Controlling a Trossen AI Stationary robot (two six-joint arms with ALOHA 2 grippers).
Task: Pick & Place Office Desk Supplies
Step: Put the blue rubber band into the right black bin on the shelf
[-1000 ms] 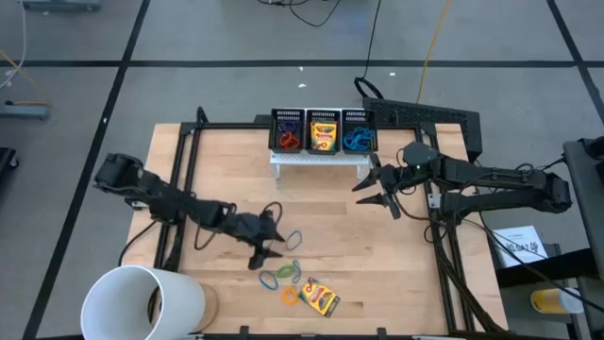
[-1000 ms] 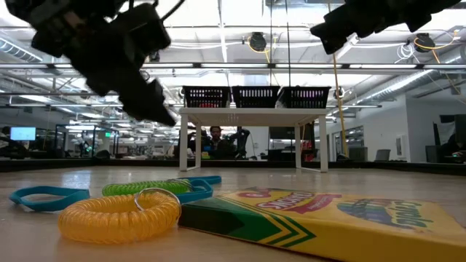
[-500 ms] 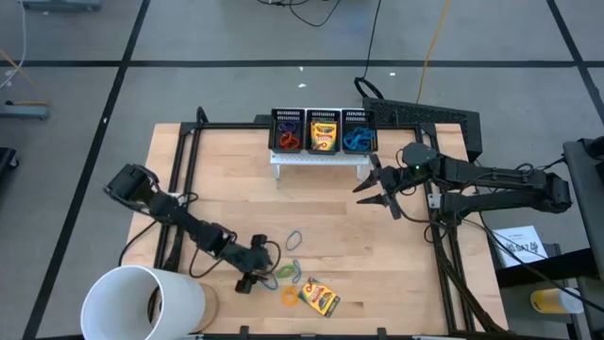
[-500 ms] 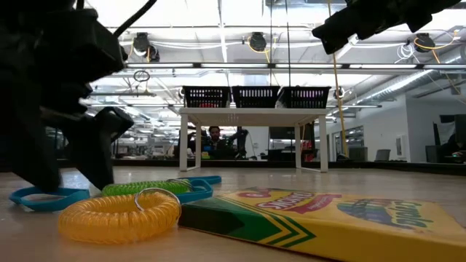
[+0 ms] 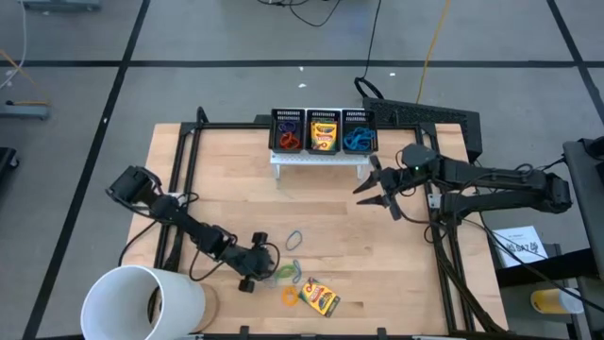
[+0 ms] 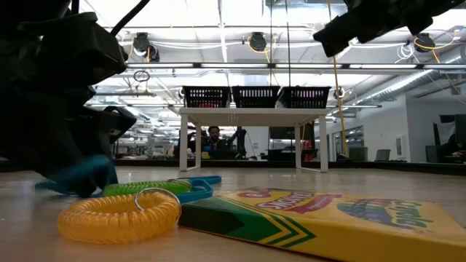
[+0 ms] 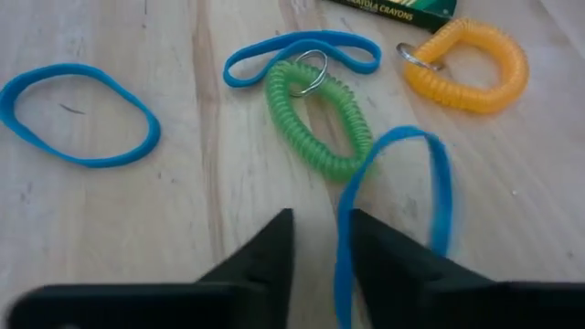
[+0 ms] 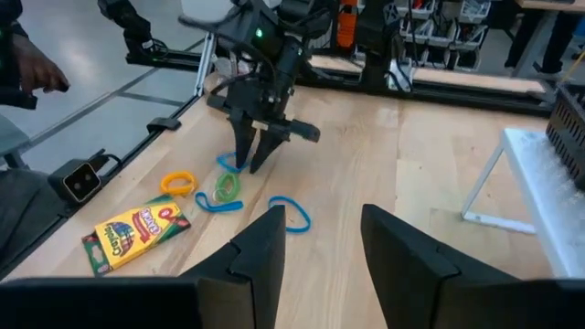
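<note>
Near the table's front edge lie a yellow-and-green crayon box (image 5: 319, 297), an orange coil band (image 5: 289, 296), a green coil band (image 7: 315, 119) and a flat blue band (image 7: 78, 114); another blue loop (image 7: 302, 50) runs under the green coil. My left gripper (image 7: 322, 247) is down among them, closing on a further blue rubber band (image 7: 402, 137). My right gripper (image 5: 376, 191) hangs open and holds nothing above the table, right of the white shelf (image 5: 319, 157). My left gripper is closing on one strand of the blue rubber band (image 7: 344, 260) between its two fingers. The other strand (image 7: 444, 215) runs outside one finger. The fingers slant down from the table's left. The loop stands up on edge, one end raised off the wood (image 6: 80, 175).
Three black mesh bins (image 5: 321, 132) stand on the white shelf at the table's far edge, holding bands and a crayon box. A large white cup (image 5: 142, 302) lies at the near left corner. Bare wood spans the table's middle.
My left gripper has sunk and gone toward the table's near edge, down to the bands, and is now closing on the leftmost blue band. That band lay flat; now one end is raised and the loop stands on edge.
</note>
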